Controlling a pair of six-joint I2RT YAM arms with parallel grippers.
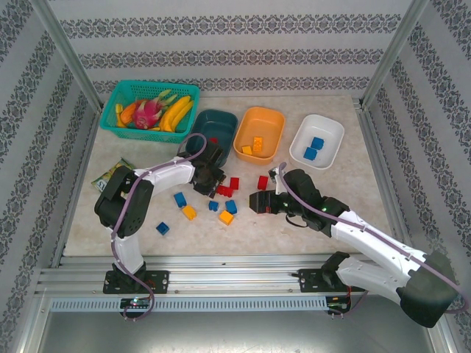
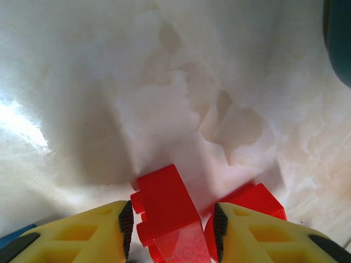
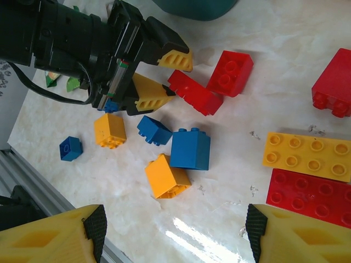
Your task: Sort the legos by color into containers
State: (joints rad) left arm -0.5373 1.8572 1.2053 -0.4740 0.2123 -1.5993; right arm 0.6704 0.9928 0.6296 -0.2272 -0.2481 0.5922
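Note:
My left gripper (image 2: pixel 173 222) is low over the table, its jaws narrow on either side of a red lego (image 2: pixel 167 213), with a thin gap still at the right pad. A second red lego (image 2: pixel 252 200) lies just behind that finger. In the right wrist view the left gripper (image 3: pixel 178 76) straddles the red lego (image 3: pixel 194 93). My right gripper (image 3: pixel 175 227) is open with nothing in it, over bare table near a yellow lego (image 3: pixel 167 176) and a blue lego (image 3: pixel 190 149). The teal tub (image 1: pixel 224 118), orange tub (image 1: pixel 268 118) and white tub (image 1: pixel 327 126) line the back.
A teal basket of toy fruit (image 1: pixel 121 92) stands at the back left, and a small packet (image 1: pixel 110 175) lies by the left arm. Loose legos are scattered mid-table, among them a yellow plate (image 3: pixel 307 156) and a red plate (image 3: pixel 310 197). Metal frame posts flank the table.

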